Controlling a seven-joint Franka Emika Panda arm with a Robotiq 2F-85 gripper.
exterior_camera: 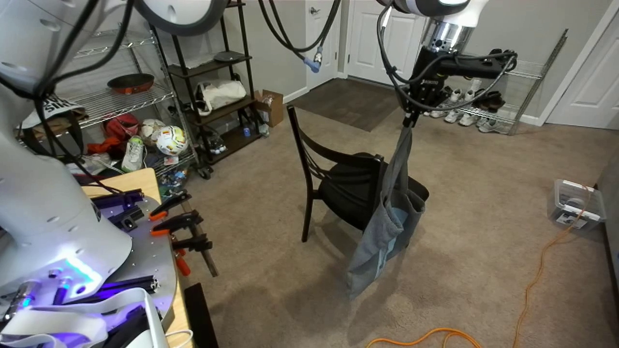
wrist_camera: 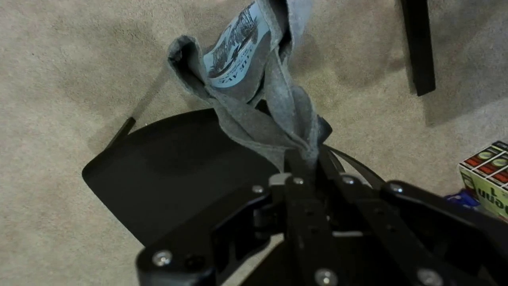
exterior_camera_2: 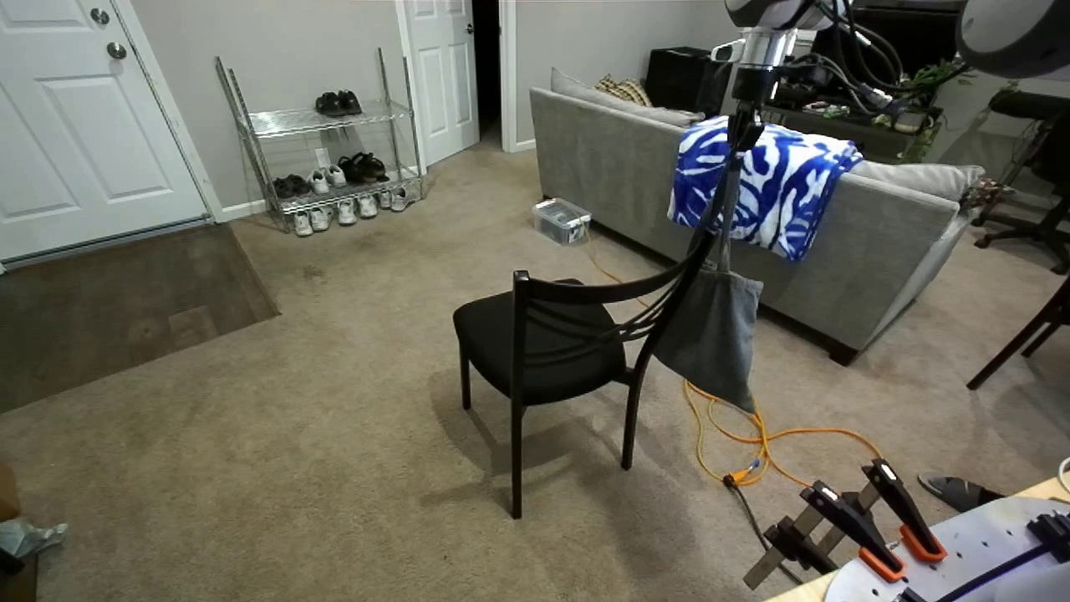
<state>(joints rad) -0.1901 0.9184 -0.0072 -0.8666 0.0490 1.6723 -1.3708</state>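
Beige carpet (exterior_camera: 474, 241), grey walls (exterior_camera: 532, 21) beyond bag (exterior_camera: 382, 239)

Both exterior views are aimed down at the chair (exterior_camera: 348, 195) from behind. The wrist view is pointed steeply downward, nearer it.

In an exterior view, the grey cloth tote bag (exterior_camera_2: 712, 334) hung from the black two-fingered pincer (exterior_camera_2: 737, 149), partly behind the black slat-backed chair (exterior_camera_2: 547, 347). Behind the bag stood the grey fabric sofa (exterior_camera_2: 836, 288), a blue-and-white patterned blanket (exterior_camera_2: 786, 184) over it. Before the sofa's left end lay the clear plastic box (exterior_camera_2: 556, 226); farther left, the silver wire shoe rack (exterior_camera_2: 288, 123). Front right stood the pale wooden bench (exterior_camera_2: 807, 594).
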